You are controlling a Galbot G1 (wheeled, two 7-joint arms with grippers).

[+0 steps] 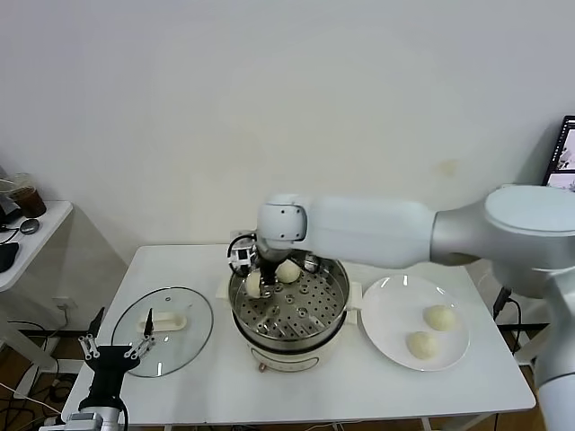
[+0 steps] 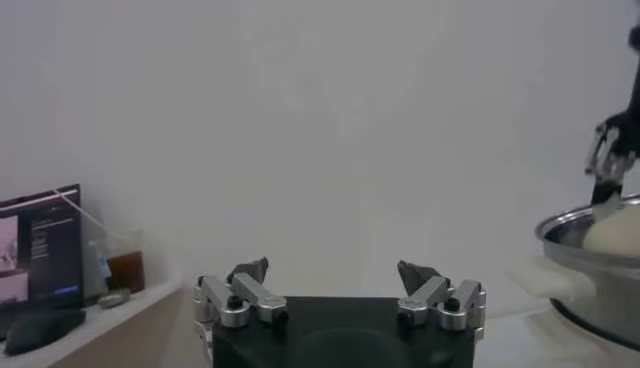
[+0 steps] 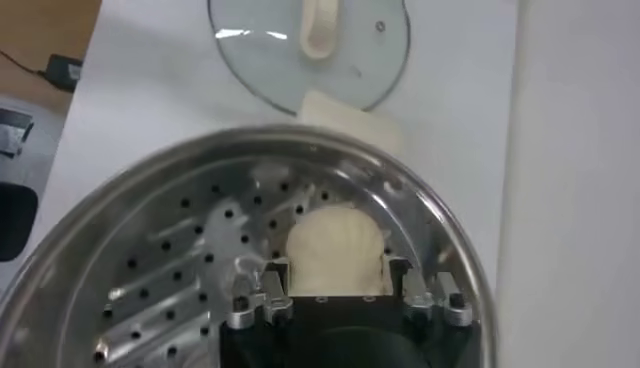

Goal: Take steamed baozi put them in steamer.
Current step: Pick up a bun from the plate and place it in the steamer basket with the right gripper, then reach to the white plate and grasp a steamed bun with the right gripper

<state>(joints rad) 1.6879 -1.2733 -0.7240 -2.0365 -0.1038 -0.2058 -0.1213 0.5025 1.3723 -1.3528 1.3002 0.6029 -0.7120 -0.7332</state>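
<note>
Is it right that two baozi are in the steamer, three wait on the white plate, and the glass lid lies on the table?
Not quite. The head view shows only two baozi on the white plate, one behind the other, not three. The rest holds: two baozi are in the steamer, and the glass lid lies on the table.
</note>
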